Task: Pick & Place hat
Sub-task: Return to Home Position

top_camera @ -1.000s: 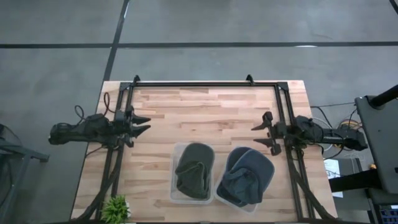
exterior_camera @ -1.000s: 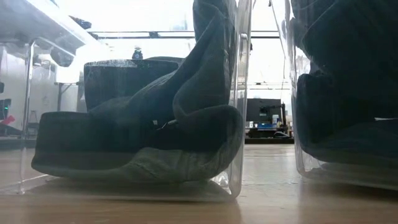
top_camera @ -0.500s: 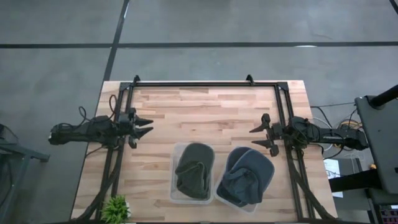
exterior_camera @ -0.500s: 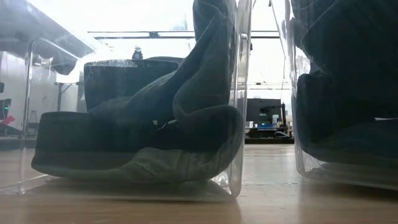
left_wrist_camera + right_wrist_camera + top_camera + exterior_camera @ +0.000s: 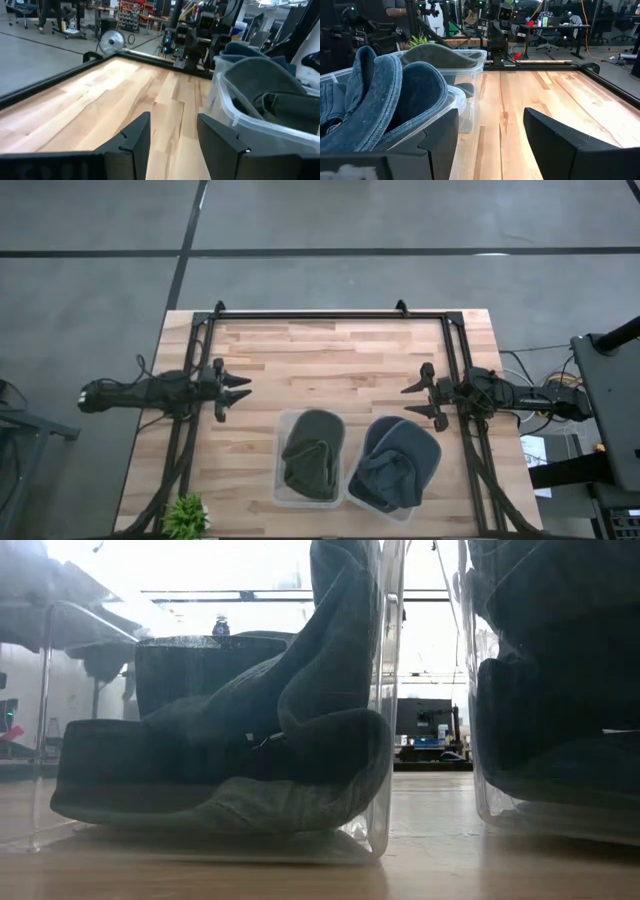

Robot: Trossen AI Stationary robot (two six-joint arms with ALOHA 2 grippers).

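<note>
The left claw (image 5: 247, 387) hangs at 9 o'clock of the bench (image 5: 330, 355) and the right claw (image 5: 405, 401) at 3 o'clock, each with fingers apart and nothing between them. The black cap (image 5: 312, 452) lies crumpled in the left container (image 5: 279, 470) at 6 o'clock, just beside the right container (image 5: 352, 492), which holds blue-grey caps (image 5: 400, 455).

The risk, I judge, is on the right. That claw is near the right container's rim, and a low swing toward 5 o'clock could nudge the bin or catch the caps rising above it (the left claw has open bench around it).

Only the low view shows the black cap pressed against the clear wall and resting on the container's floor, and it shows the left arm only as a blur. The wrist views show the empty gaps most plainly.
</note>
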